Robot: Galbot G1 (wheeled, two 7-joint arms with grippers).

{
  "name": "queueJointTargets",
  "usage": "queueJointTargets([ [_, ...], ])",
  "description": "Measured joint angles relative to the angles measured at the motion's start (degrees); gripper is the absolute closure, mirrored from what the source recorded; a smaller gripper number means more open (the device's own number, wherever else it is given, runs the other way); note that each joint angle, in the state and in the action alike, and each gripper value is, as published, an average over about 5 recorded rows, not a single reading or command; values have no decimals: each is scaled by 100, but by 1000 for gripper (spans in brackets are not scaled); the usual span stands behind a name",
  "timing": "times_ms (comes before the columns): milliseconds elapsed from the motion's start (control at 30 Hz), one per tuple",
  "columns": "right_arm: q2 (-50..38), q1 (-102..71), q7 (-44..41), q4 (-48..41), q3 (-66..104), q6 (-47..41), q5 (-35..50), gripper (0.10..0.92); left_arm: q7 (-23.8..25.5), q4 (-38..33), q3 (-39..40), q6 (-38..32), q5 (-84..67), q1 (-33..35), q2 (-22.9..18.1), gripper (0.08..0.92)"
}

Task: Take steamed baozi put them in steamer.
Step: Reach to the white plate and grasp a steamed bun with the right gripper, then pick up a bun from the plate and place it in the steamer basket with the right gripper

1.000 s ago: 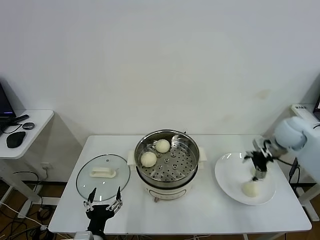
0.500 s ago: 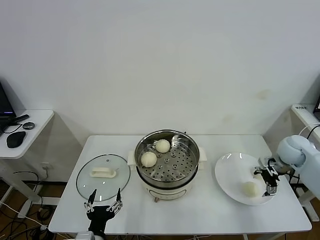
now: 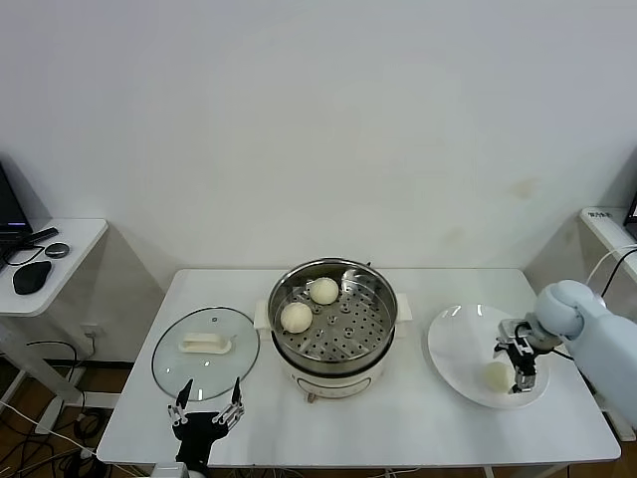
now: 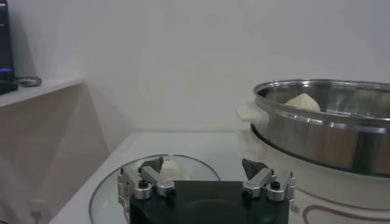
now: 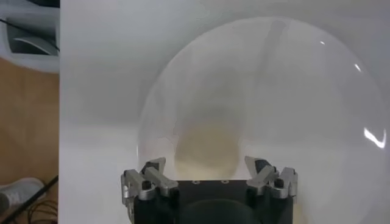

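Two cream-white baozi lie on the perforated tray of the steel steamer at the table's middle. A third baozi rests on the white plate at the right. My right gripper hovers open over the plate, just right of that bun; in the right wrist view the baozi lies between and just beyond the spread fingertips of the right gripper, untouched. My left gripper is parked open near the front left edge, and the left wrist view shows the left gripper empty.
A glass lid with a white handle lies flat left of the steamer, just beyond the left gripper. A side desk with a mouse stands far left. The table's right edge is close to the plate.
My right gripper has dropped from above the plate's far right side and drawn in towards the bun, staying open. The left arm and the buns have not moved.
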Motion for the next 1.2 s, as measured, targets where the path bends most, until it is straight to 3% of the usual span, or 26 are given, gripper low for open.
queueJointTargets([
  [333,148,-28,57,-206,35,-24,-113,205,7,43,11,1,-26,-39,2,177],
  [900,96,137,94,-236,21,-265,175,441,7,101,71,1,-19,-114,-36,177],
  [1200,115,1299,-9,-152,-687,-470,864,451,-38,81,117,-1,-7,-222,-57,177],
])
